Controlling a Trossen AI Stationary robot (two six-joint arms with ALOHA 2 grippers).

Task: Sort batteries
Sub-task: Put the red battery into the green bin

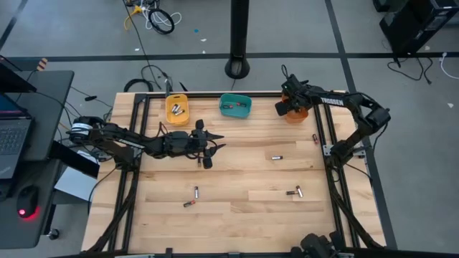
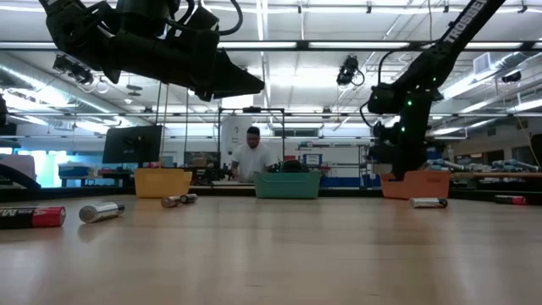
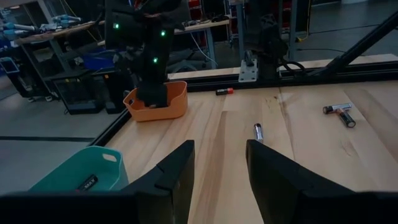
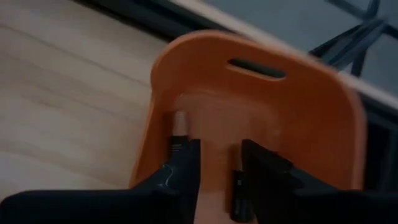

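Batteries (image 1: 277, 157) lie scattered; right hand (image 1: 292, 105) hides orange bin's (image 4: 298, 99) inside.

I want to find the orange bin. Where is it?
In the high view, the orange bin sits at the table's far right corner, under the right end effector.

**Where everything sits on the table**

Three bins stand in a row along the far edge of the table (image 1: 237, 215). The left bin (image 1: 177, 109) has batteries in it. The middle bin (image 1: 235, 106) is next to it. The right bin (image 1: 294, 112) is at the far right corner, with the right gripper (image 1: 290, 102) just above it. The left gripper (image 1: 209, 142) hangs over the table, in front of the left and middle bins. Loose batteries lie apart on the table: one (image 1: 277, 157) near the middle, one (image 1: 314, 138) by the right rail, two (image 1: 295, 191) touching near the front right, and two (image 1: 192, 198) near the front left
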